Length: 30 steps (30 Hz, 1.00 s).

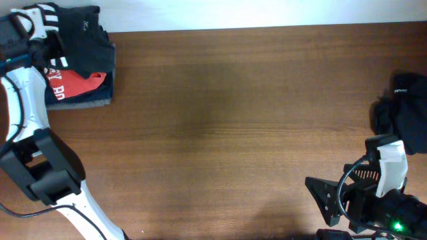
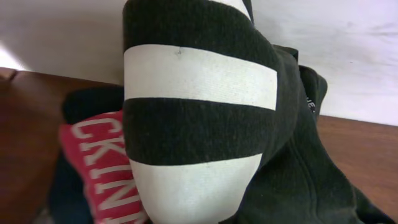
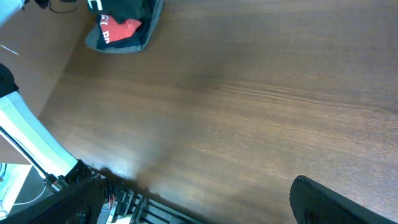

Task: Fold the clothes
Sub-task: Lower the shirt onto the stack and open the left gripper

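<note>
I had my left fingers [image 2: 199, 68] pressed together at the black T-shirt [image 1: 83, 30] rumpled atop the red shirt [image 1: 73, 85], right fingers [image 3: 329, 205] spread idle; a dark heap [image 1: 403, 110] far right of it awaited folding.
</note>
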Each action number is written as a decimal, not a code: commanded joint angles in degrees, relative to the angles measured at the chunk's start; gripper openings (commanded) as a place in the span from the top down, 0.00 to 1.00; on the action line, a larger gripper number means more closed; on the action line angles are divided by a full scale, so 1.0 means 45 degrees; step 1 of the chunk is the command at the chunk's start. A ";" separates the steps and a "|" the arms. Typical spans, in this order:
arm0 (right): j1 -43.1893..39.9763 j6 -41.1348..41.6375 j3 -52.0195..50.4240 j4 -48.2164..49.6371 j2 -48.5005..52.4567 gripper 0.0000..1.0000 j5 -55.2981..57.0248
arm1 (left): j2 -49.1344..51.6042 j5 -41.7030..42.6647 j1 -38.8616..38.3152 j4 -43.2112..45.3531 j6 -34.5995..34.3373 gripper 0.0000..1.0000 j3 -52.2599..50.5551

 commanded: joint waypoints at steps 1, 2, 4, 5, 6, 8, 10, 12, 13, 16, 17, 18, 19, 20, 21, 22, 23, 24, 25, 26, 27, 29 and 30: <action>0.0073 -0.0024 0.0136 -0.0073 0.0024 0.01 0.0107 | 0.0034 -0.0282 0.0491 0.0243 -0.0112 0.98 0.0481; 0.0073 -0.0024 0.0131 -0.0078 0.0024 0.01 0.0107 | 0.0058 -0.0282 0.0559 0.0267 -0.0112 0.98 0.0476; 0.0073 -0.0024 0.0131 -0.0073 0.0024 0.01 0.0107 | 0.0092 -0.0282 0.0670 0.0311 -0.0117 0.97 0.0471; 0.0073 -0.0024 0.0136 -0.0073 0.0024 0.01 0.0107 | 0.0126 -0.0277 0.0724 0.0316 -0.0117 0.96 0.0471; 0.0073 -0.0024 0.0131 -0.0073 0.0024 0.01 0.0107 | 0.0170 -0.0282 0.0758 0.0350 -0.0117 0.95 0.0471; 0.0073 -0.0024 0.0131 -0.0073 0.0024 0.01 0.0107 | 0.0267 -0.0282 0.0835 0.0403 -0.0117 0.93 0.0471; 0.0073 -0.0024 0.0131 -0.0078 0.0024 0.01 0.0107 | 0.0408 -0.0282 0.0889 0.0466 -0.0117 0.92 0.0471; 0.0073 -0.0024 0.0131 -0.0073 0.0024 0.01 0.0107 | 0.0583 -0.0287 0.0928 0.0593 -0.0112 0.89 0.0471; 0.0073 -0.0024 0.0131 -0.0073 0.0024 0.01 0.0107 | 0.0719 -0.0335 0.0928 0.0670 -0.0112 0.88 0.0471; 0.0073 -0.0024 0.0131 -0.0073 0.0024 0.01 0.0107 | 0.1132 -0.0806 0.0962 0.0947 -0.0117 0.87 0.0471; 0.0073 -0.0024 0.0136 -0.0073 0.0024 0.01 0.0107 | 0.1268 -0.1151 0.0971 0.1035 -0.0117 0.87 0.0471; 0.0073 -0.0024 0.0131 -0.0078 0.0024 0.01 0.0107 | 0.1389 -0.1457 0.0986 0.1127 -0.0117 0.87 0.0471; 0.0073 -0.0024 0.0131 -0.0073 0.0024 0.01 0.0107 | 0.1520 -0.1797 0.0996 0.1219 -0.0117 0.87 0.0471; 0.0073 -0.0024 0.0131 -0.0073 0.0024 0.01 0.0107 | 0.1598 -0.2030 0.1015 0.1302 -0.0112 0.87 0.0471; 0.0073 -0.0024 0.0136 -0.0073 0.0024 0.01 0.0107 | 0.1710 -0.2229 0.1039 0.1379 -0.0112 0.84 0.0471; 0.0073 -0.0024 0.0131 -0.0073 0.0024 0.01 0.0107 | 0.1749 -0.2302 0.1069 0.1423 -0.0102 0.81 0.0471; 0.0073 -0.0024 0.0136 -0.0073 0.0024 0.01 0.0107 | 0.1797 -0.2331 0.1107 0.1452 -0.0068 0.75 0.0471; 0.0073 -0.0024 0.0131 -0.0073 0.0024 0.01 0.0107 | 0.1831 -0.2327 0.1151 0.1481 -0.0068 0.66 0.0471; 0.0073 -0.0024 0.0131 -0.0078 0.0024 0.01 0.0107 | 0.1831 -0.2327 0.1200 0.1491 -0.0073 0.56 0.0471; 0.0073 -0.0024 0.0131 -0.0073 0.0024 0.01 0.0107 | 0.1831 -0.2331 0.1253 0.1491 -0.0068 0.43 0.0471; 0.0073 -0.0024 0.0131 -0.0073 0.0024 0.01 0.0107 | 0.1831 -0.2331 0.1321 0.1496 -0.0068 0.25 0.0471; 0.0073 -0.0024 0.0131 -0.0073 0.0024 0.01 0.0107 | 0.1826 -0.2331 0.1438 0.1496 -0.0073 0.01 0.0476; 0.0073 -0.0024 0.0131 -0.0078 0.0024 0.01 0.0107 | 0.1826 -0.2327 0.1496 0.1491 -0.0073 0.01 0.0476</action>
